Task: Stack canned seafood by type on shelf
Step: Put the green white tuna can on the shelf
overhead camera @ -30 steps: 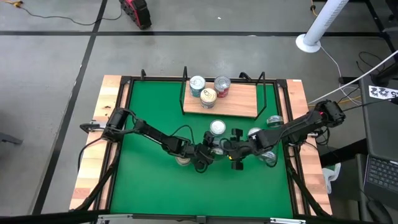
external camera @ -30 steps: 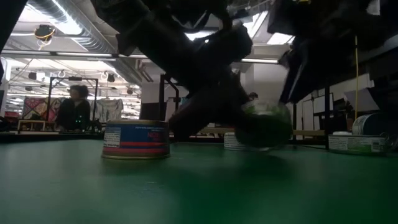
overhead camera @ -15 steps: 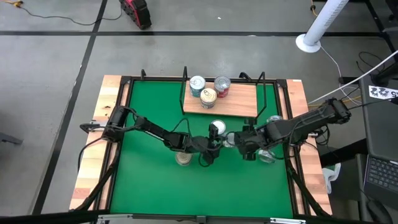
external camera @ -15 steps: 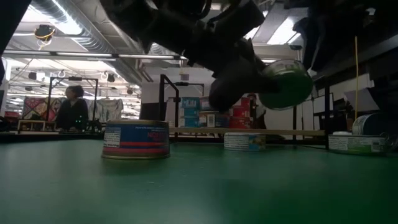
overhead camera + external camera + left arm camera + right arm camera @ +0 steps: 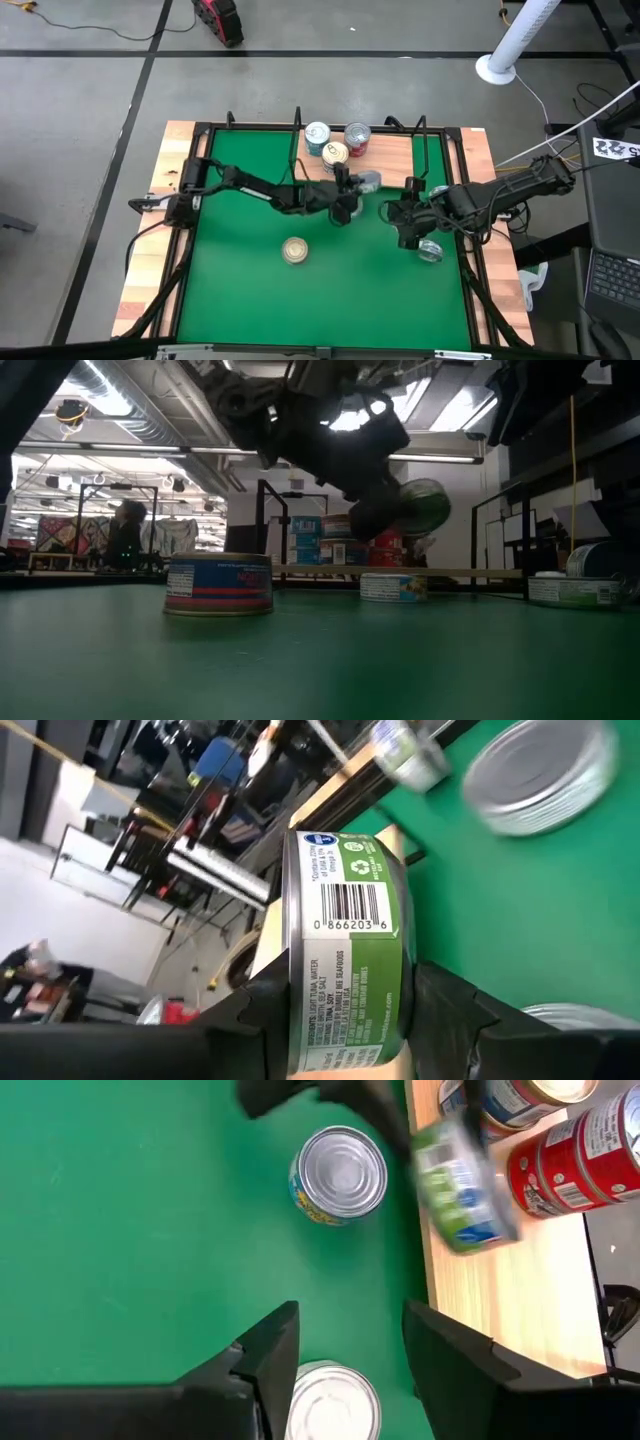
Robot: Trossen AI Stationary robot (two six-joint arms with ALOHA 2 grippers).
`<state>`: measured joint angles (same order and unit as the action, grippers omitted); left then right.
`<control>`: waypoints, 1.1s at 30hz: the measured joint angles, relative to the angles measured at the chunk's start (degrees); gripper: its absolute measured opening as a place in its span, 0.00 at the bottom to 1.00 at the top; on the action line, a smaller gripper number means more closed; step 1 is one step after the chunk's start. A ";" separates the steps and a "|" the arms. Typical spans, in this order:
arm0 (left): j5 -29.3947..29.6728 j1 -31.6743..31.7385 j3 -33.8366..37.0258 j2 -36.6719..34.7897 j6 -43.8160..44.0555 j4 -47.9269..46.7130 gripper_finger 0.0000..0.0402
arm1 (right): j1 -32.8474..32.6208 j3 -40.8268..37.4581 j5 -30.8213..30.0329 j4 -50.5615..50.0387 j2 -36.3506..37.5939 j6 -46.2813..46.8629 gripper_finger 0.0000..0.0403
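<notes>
Left gripper (image 5: 352,192): clamped on green-label tin (image 5: 345,945), held on edge above the front rail of the shelf (image 5: 390,170).
Loose tin on green mat (image 5: 240,280): gold-yellow one (image 5: 295,250), well apart from the shelf.
Shelf contents: teal-blue tin (image 5: 317,136), gold-yellow tin (image 5: 335,154), red tin (image 5: 357,138), grouped at its left end.
Step in hand: carrying green tin in, apparently.
Next move: likely turn tin flat, set on bare board, since no green tin shows there.
Right gripper (image 5: 345,1355): fingers spread, empty, over mat near more tins (image 5: 432,250).
</notes>
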<state>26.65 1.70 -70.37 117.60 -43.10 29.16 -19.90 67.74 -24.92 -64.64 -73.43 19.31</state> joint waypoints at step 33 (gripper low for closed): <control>-3.44 2.66 -14.55 8.86 -2.52 -2.68 0.36 | 0.07 -0.01 0.09 2.96 -0.07 -1.75 0.44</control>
<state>23.21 4.36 -84.91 126.46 -45.62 26.48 -19.84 67.72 -24.83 -61.68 -73.49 17.56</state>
